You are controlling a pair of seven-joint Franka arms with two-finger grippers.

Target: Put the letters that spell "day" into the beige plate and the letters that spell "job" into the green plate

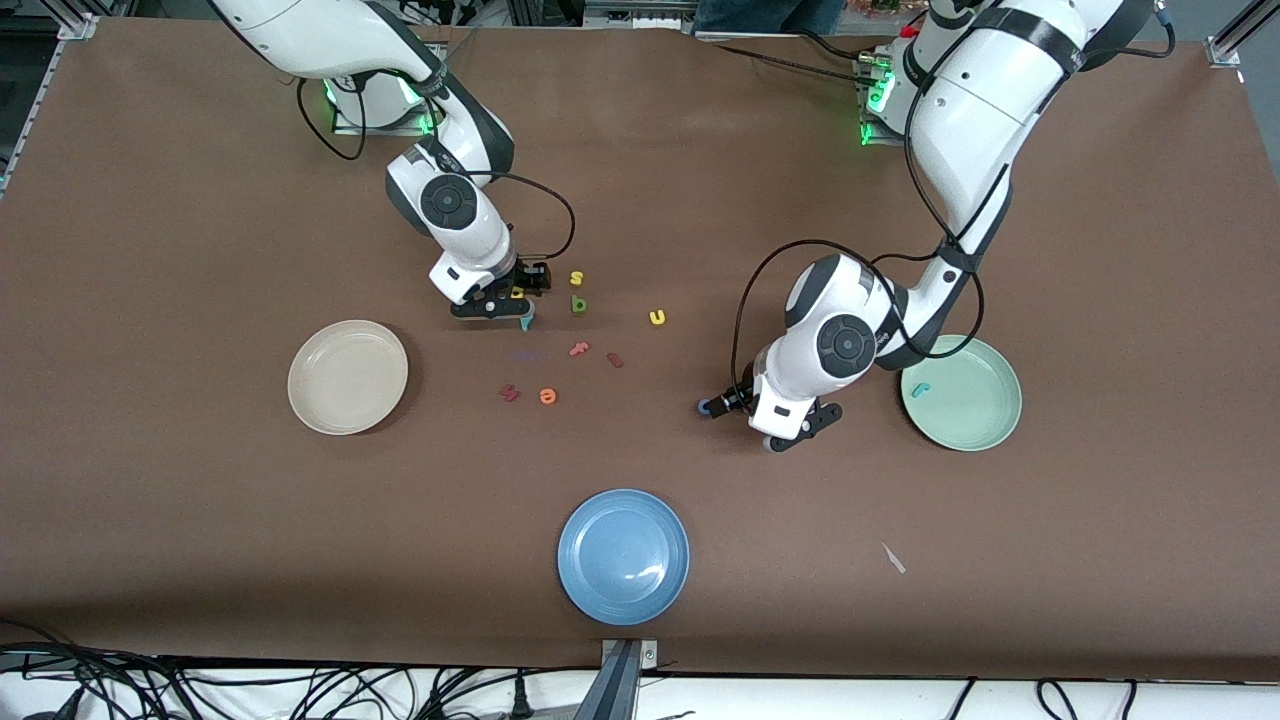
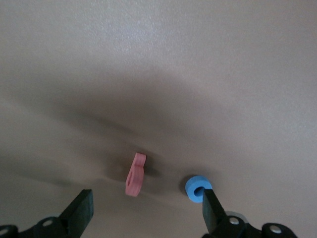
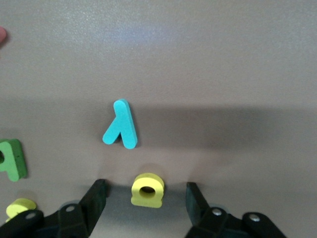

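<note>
My right gripper (image 1: 512, 297) (image 3: 146, 199) is down at the table, open, with the yellow loop-and-stem letter (image 3: 147, 189) (image 1: 517, 293) between its fingers and a gap on each side. The teal "y" (image 3: 121, 124) (image 1: 527, 320) lies just ahead of it. The dark green letter (image 1: 578, 304) (image 3: 10, 158) sits beside them. My left gripper (image 1: 722, 404) (image 2: 147, 210) is open low over the table. The blue ring "o" (image 2: 198, 188) (image 1: 706, 407) lies below one finger. The red-pink letter (image 2: 136, 173) stands on edge ahead of the jaws. A teal hook letter (image 1: 920, 390) lies in the green plate (image 1: 975, 415). The beige plate (image 1: 347, 377) holds nothing.
A blue plate (image 1: 623, 556) sits nearest the front camera. Loose letters lie mid-table: yellow "s" (image 1: 576, 278), yellow "u" (image 1: 657, 317), a pink one (image 1: 579, 349), two dark red ones (image 1: 614, 360) (image 1: 509, 393) and an orange "e" (image 1: 547, 397).
</note>
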